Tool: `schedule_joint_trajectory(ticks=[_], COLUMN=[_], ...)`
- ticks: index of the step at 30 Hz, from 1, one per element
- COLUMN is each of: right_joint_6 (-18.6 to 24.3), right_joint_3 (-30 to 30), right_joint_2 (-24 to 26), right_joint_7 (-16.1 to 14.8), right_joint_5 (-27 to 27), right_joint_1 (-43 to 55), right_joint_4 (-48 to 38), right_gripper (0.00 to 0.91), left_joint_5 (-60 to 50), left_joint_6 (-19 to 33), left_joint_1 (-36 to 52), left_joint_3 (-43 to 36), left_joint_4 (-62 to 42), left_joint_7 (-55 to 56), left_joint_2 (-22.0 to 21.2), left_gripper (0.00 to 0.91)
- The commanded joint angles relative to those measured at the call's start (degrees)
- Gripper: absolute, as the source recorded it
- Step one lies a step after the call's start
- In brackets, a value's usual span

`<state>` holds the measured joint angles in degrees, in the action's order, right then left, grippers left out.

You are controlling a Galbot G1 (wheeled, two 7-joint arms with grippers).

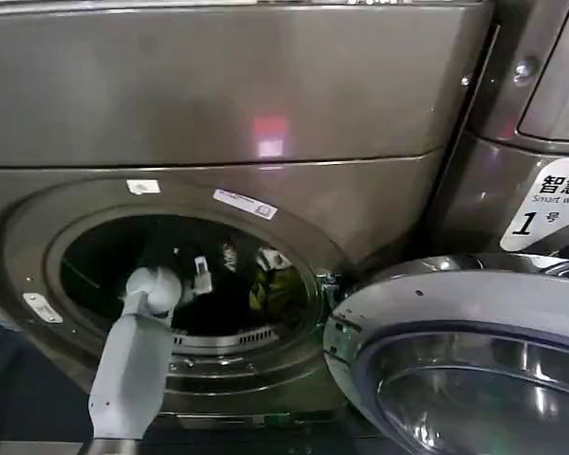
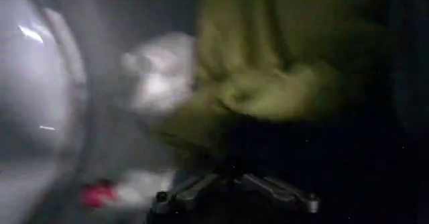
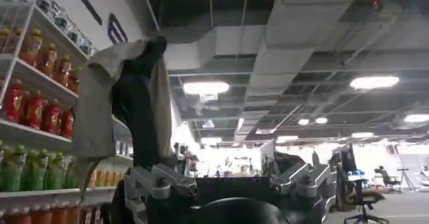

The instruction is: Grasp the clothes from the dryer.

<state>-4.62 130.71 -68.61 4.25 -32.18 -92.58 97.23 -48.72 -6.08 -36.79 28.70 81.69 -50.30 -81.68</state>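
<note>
- Left gripper (image 1: 209, 275) reaches through the dryer (image 1: 266, 104) porthole; whether its fingers are open, cannot tell.
- Clothes (image 1: 270, 280) heaped inside the drum, just beside it.
- Right gripper (image 3: 231, 182) raised toward the ceiling, fingers apart, empty.

I see the dryer (image 1: 266, 114) ahead: a bronze-grey front-loader, its round porthole open, its glass door swung out to the right and a white "1" sticker at the far right. Inside the dark drum the clothes (image 1: 270, 284) lie heaped toward the right: a yellow-green piece, white fabric with a red print beside it, and something dark underneath. Up close, the yellow-green cloth (image 2: 268, 78) drapes in soft folds over the dark fabric.
</note>
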Motion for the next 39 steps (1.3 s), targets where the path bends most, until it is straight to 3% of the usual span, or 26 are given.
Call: schedule_joint_trajectory(ticks=[1,6,12,14,17,39], right_joint_6=[-0.01,-0.04,-0.66,-2.81,-0.16,0.24], right_joint_3=[-0.56,-1.11,-1.71,-1.21,-1.64,-0.93], right_joint_2=[0.05,0.12,0.09,-0.22,-0.5,-0.68], right_joint_7=[-0.05,0.1,0.5,0.56,-0.45,0.04], right_joint_5=[-0.03,-0.01,0.11,0.54,0.94,1.26], right_joint_1=[0.25,0.11,0.34,0.23,-0.09,-0.59], right_joint_4=[0.41,1.1,1.9,2.36,1.66,1.31], right_gripper=[0.907,0.907,0.907,0.907,0.907,0.907], left_joint_5=[13.67,22.55,29.82,31.24,31.96,34.15], left_joint_6=[-9.09,-11.38,-13.68,-13.92,-14.25,-15.14], left_joint_1=[-1.01,-2.36,-2.9,-2.83,-2.89,-3.59], left_joint_3=[-0.48,-0.84,-0.71,-0.64,-0.87,-0.77], left_joint_4=[4.95,6.87,7.67,7.59,7.69,9.65], left_joint_7=[35.06,46.86,52.67,53.17,53.31,52.59], left_joint_2=[-3.43,-5.39,-7.9,-8.4,-8.51,-8.17], left_gripper=[0.0,0.0,0.0,0.0,0.0,0.0])
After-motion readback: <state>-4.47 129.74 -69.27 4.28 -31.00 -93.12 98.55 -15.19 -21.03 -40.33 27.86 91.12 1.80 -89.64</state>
